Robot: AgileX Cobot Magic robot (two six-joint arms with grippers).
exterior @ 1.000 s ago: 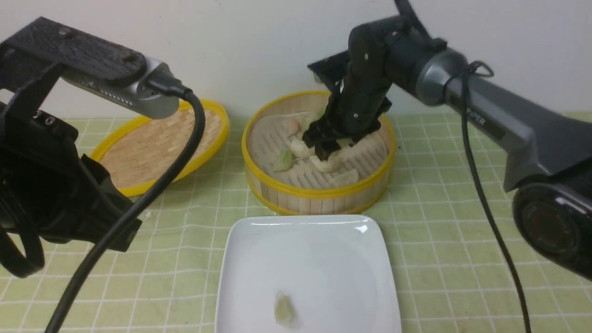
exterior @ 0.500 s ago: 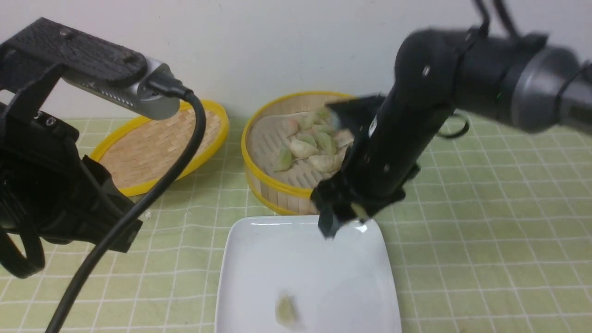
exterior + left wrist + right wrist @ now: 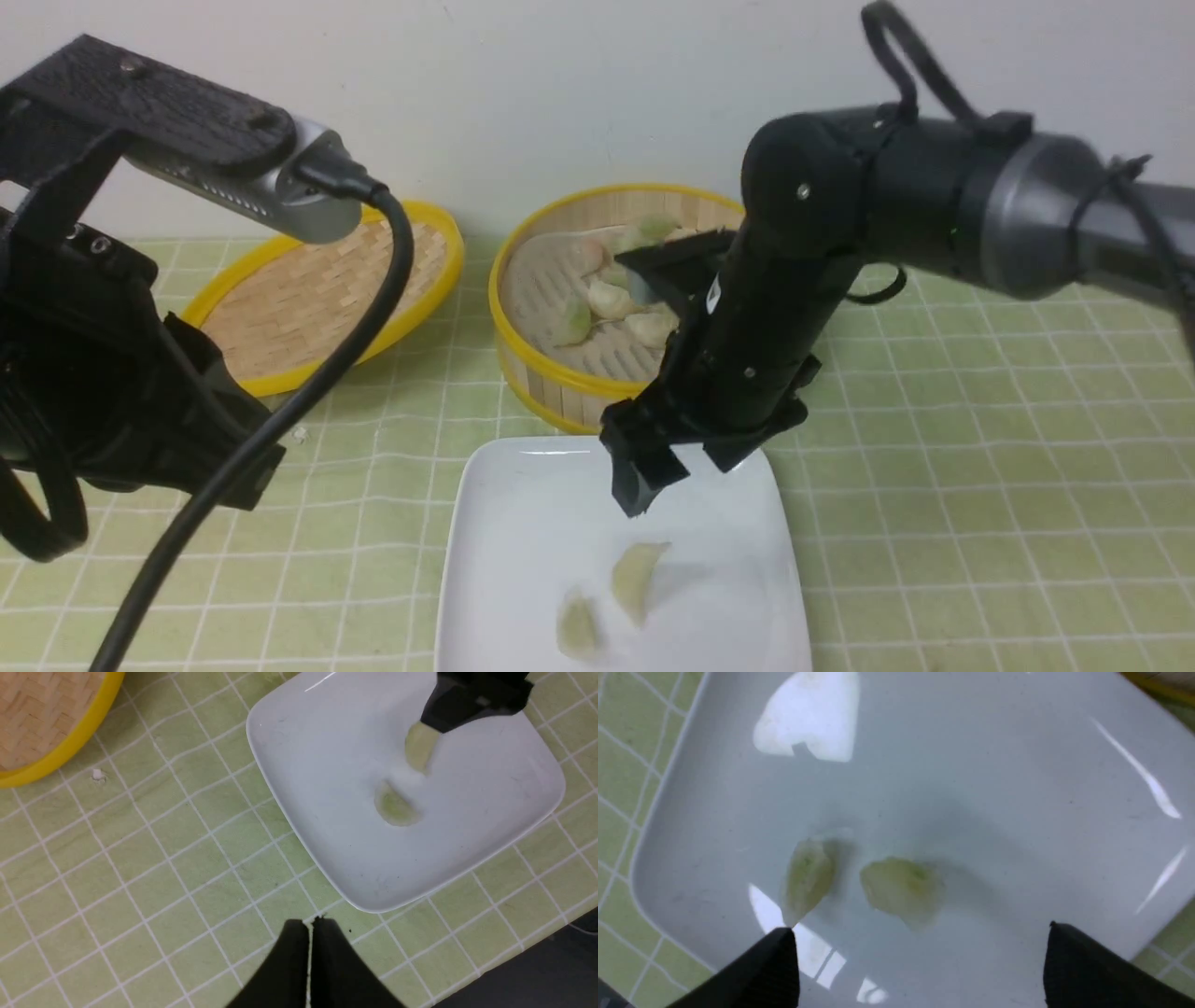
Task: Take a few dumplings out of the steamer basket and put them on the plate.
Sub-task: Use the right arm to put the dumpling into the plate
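Note:
The round bamboo steamer basket (image 3: 551, 373) stands at the back with several pale dumplings (image 3: 607, 299) inside. In front of it lies the white square plate (image 3: 504, 523) (image 3: 327, 858) (image 3: 1017, 788). Two greenish dumplings rest on the plate side by side, one (image 3: 637, 579) (image 3: 419, 749) (image 3: 901, 889) directly under the right gripper, the other (image 3: 577, 627) (image 3: 396, 807) (image 3: 808, 877) beside it. My right gripper (image 3: 677, 471) (image 3: 919, 931) hangs open over the plate's far half, holding nothing. My left gripper (image 3: 308, 921) is shut and empty, over the cloth beside the plate.
The shallow woven lid with a yellow rim (image 3: 317, 299) (image 3: 37, 723) lies left of the basket. A green checked cloth (image 3: 934, 523) covers the table. A small white crumb (image 3: 97, 773) sits on the cloth near the lid.
My right gripper came out of the basket with a dumpling, moved over the plate and opened. That dumpling now lies beside the one that was there. The left arm has not moved.

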